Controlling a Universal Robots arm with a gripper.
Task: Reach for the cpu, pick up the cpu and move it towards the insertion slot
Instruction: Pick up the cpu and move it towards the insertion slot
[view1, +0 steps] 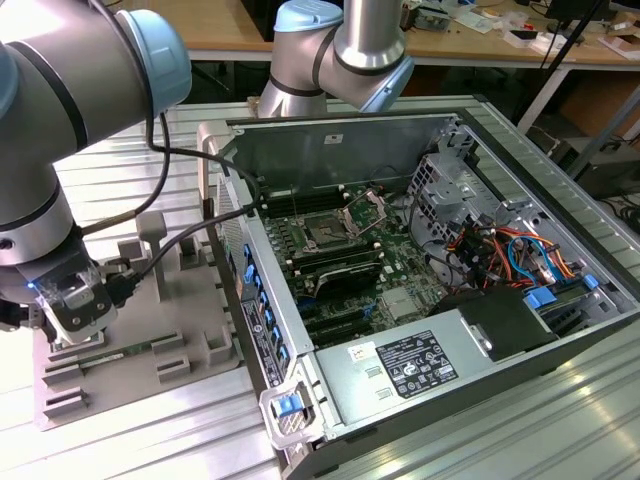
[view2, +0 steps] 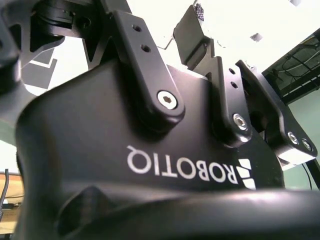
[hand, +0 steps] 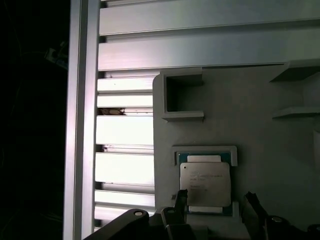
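The cpu (hand: 205, 184), a small square chip with a silvery top, lies flat in a recess of the grey tray (hand: 260, 115) in the first wrist view. My gripper (hand: 216, 207) hangs just above it, open, with one dark finger (hand: 180, 201) at one edge of the chip and the other finger (hand: 252, 206) beyond the opposite edge. In the exterior view the gripper (view1: 75, 318) is low over the tray (view1: 200, 330) at the exterior view's left. The insertion slot (view1: 328, 232), its metal frame raised, sits on the green board inside the open computer case. The second wrist view shows the gripper's black body (view2: 150, 150).
The open computer case (view1: 480, 130) takes up the middle and right of the exterior view, with a power supply (view1: 410, 365), coloured cables (view1: 510, 250) and black memory slots (view1: 345, 280). Upright posts (view1: 152, 240) rise from the tray. The ribbed aluminium table (hand: 125, 130) lies beside the tray.
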